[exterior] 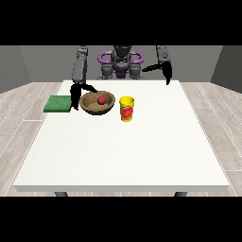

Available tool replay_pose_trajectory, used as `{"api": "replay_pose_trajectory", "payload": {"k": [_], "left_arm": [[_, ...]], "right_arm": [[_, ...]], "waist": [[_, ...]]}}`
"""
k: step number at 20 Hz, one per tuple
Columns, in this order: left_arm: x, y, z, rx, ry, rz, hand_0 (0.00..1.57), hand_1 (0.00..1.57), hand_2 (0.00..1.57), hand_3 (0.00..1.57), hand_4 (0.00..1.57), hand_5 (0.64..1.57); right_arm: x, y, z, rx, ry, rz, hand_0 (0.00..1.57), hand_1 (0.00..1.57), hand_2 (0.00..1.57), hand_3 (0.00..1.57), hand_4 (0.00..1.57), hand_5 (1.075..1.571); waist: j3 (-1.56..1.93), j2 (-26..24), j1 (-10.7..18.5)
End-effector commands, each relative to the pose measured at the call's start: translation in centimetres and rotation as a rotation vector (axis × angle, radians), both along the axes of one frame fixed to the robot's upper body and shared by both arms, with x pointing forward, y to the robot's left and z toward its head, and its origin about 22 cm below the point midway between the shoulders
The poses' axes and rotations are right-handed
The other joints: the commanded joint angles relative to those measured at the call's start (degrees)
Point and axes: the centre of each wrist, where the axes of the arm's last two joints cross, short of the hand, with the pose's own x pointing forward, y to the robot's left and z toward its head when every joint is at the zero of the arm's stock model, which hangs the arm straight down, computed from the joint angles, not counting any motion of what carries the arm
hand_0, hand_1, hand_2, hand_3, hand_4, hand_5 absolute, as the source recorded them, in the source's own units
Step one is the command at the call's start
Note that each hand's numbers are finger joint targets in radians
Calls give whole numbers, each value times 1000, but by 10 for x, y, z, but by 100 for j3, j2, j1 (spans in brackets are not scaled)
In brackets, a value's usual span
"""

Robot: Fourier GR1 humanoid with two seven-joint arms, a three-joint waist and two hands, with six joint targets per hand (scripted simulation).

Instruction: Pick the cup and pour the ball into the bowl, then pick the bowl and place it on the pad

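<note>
A large white rectangular surface (pixel 123 156) filled the middle of the frame, with the grey and purple robot (pixel 121 61) small at the top centre behind it. In the upper left part of the surface sat a round brown wooden bowl (pixel 97 103), upright, with a small red ball (pixel 101 99) resting inside it. Just to the right of the bowl, close but apart from it, stood a yellow cup with a red mark on its side (pixel 126 109), upright on the surface. Left of the bowl, at the surface's left edge, lay a flat green square pad (pixel 57 103), not touching the bowl.

The hand at the view's left (pixel 75 96) hung down between the pad and the bowl, at the bowl's left rim. Its fingers (pixel 74 103) pointed downward beside the rim while the thumb (pixel 90 88) reached out over the bowl's upper left edge, so the hand was spread around that rim; whether it actually touched the wood could not be told.

The hand at the view's right (pixel 165 72) was raised near the top right of the surface, well apart from the cup and bowl, holding nothing. Its fingers pointed down and its thumb stuck out to the left, spread and relaxed.
</note>
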Motion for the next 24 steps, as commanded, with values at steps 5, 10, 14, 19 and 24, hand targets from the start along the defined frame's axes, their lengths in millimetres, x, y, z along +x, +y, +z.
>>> {"api": "replay_pose_trajectory", "payload": {"k": [5,10,14,19,24], "left_arm": [[0,-11,28,4,-78,-8,0,0,0,0,0,1566],[-13,7,17,-13,-66,-28,0,0,0,0,0,1566],[-4,-8,47,-8,-139,-80,0,0,0,0,470,1564],[0,-20,43,-19,-98,-99,0,0,0,0,714,1515],[-4,9,2,-40,39,-34,0,0,0,0,955,1423]], "right_arm": [[9,17,-15,-2,-36,6,0,0,0,0,142,1564],[-7,4,-35,141,161,-112,0,0,0,0,464,1547],[-33,-21,-50,-223,293,-212,1571,1571,1571,1088,850,1505],[-29,-28,-41,-466,366,-296,1571,1571,1571,1486,928,1563],[-3,-23,-14,-478,483,-306,1571,1571,1571,1047,862,1567]], "waist": [[2,443,9],[0,364,225],[-16,730,523],[-32,442,620],[-23,-407,395]]}}
